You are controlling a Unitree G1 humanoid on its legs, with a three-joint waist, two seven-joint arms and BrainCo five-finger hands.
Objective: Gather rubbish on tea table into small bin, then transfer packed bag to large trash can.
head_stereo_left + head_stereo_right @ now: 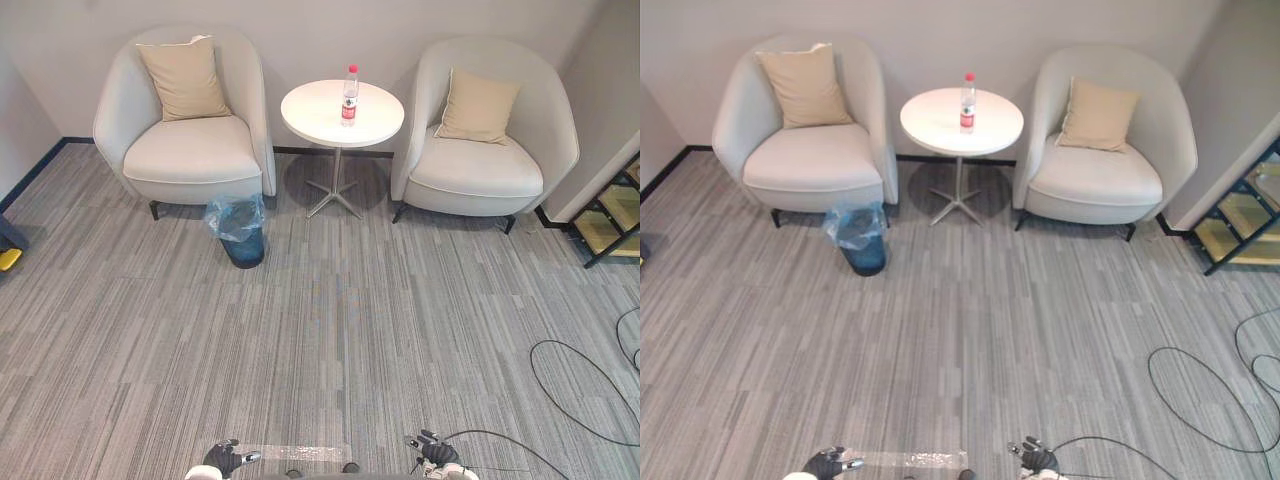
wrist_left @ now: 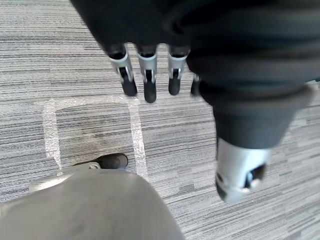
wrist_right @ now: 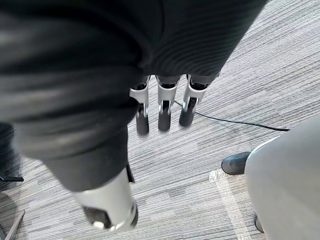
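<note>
Left robot hand [image 2: 149, 75] hangs open, fingers straight; right robot hand [image 3: 164, 105] likewise.

**Cream, tan and grey, with one spot of red**

The carpet [image 1: 350, 330] is grey, streaked in thin lighter and darker bands, and marked with whitish tape [image 2: 135, 135]. The left chair [image 1: 190, 155] and right chair [image 1: 480, 175] are cream. The left cushion [image 1: 185, 78] and right cushion [image 1: 478, 105] are plain tan. The table [image 1: 310, 118] is white. The bottle [image 1: 350, 96] is clear, with a red cap and label. The bin [image 1: 244, 248] is dark blue, its bag [image 1: 235, 215] translucent pale blue. The shelf [image 1: 610, 215] is black-framed with yellowish boards. The left hand [image 2: 147, 75] and right hand [image 3: 164, 107] are silver, with dark tips and dark ribbed covers.
</note>
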